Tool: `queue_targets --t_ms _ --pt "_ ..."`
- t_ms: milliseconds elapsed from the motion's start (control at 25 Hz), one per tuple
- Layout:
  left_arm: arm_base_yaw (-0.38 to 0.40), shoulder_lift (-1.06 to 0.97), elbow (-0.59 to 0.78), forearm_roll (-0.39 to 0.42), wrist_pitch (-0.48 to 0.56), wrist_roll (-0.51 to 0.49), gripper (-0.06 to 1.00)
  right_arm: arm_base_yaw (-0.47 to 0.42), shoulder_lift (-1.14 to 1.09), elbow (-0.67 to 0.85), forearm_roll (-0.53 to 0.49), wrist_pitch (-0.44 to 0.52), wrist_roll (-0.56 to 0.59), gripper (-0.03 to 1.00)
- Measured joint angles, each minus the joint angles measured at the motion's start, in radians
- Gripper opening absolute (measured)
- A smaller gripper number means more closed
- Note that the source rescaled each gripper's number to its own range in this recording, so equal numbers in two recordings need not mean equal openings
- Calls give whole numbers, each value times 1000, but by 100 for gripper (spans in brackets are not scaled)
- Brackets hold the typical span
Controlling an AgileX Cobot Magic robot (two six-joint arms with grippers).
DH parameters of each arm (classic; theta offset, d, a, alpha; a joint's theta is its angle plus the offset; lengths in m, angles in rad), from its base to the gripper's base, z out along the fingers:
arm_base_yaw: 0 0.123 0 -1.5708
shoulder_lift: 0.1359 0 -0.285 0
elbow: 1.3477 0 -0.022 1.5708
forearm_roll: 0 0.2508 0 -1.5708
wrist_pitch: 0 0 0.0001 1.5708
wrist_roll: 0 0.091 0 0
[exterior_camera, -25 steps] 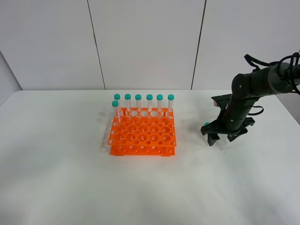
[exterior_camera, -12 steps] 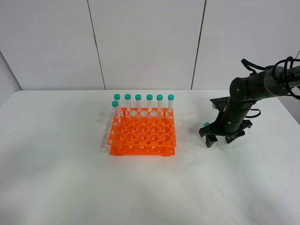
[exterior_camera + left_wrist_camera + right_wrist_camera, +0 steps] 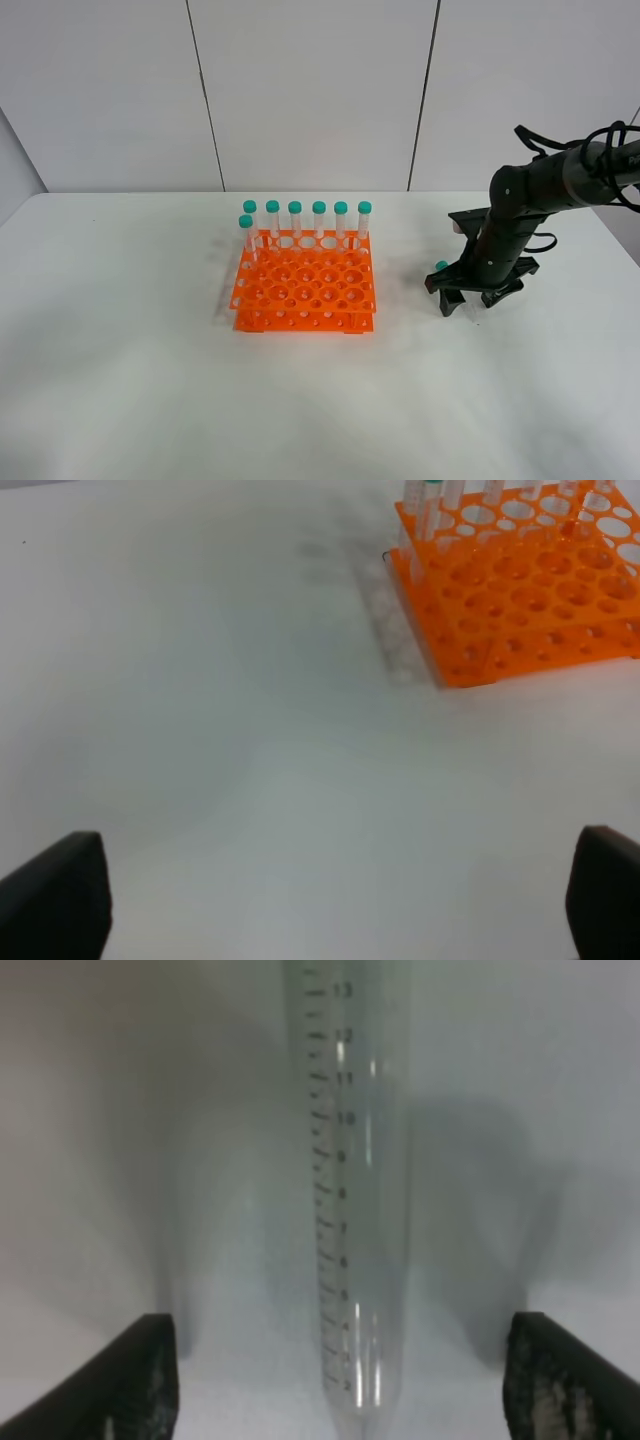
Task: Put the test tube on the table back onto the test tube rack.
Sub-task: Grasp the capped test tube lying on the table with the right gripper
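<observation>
A clear test tube point(image 3: 352, 1210) with printed graduation marks lies on the white table point(image 3: 150, 380), right of the rack. In the exterior view only its teal cap point(image 3: 441, 265) shows beside the arm. My right gripper point(image 3: 467, 302) is down at the table, open. Its two fingers straddle the tube, with a gap on each side. The orange test tube rack point(image 3: 300, 322) stands mid-table. It holds several teal-capped tubes point(image 3: 318, 215) along its back row. My left gripper point(image 3: 330, 900) is open over bare table, with the rack point(image 3: 520, 610) ahead of it.
The right arm and its black cables point(image 3: 560, 170) reach in from the right edge. A grey panelled wall point(image 3: 310, 90) stands behind the table. Only the rack and the tubes are on the tabletop.
My right gripper has sunk a little lower around the tube, then held still. The rack and the left gripper have not moved.
</observation>
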Motion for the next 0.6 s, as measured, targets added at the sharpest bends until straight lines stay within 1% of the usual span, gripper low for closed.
queue_targets --t_ms 120,240,400,520,560,600 --pt "0 0 0 0 0 0 100 0 0 0 0 7 3 67" --pt "0 0 0 0 0 0 100 0 0 0 0 25 24 54" --pt "0 0 0 0 0 0 100 0 0 0 8 53 35 33" --pt "0 0 0 0 0 0 100 0 0 0 8 58 43 13" --pt "0 0 0 0 0 0 100 0 0 0 8 58 43 5" --pt "0 0 0 0 0 0 100 0 0 0 9 58 43 0"
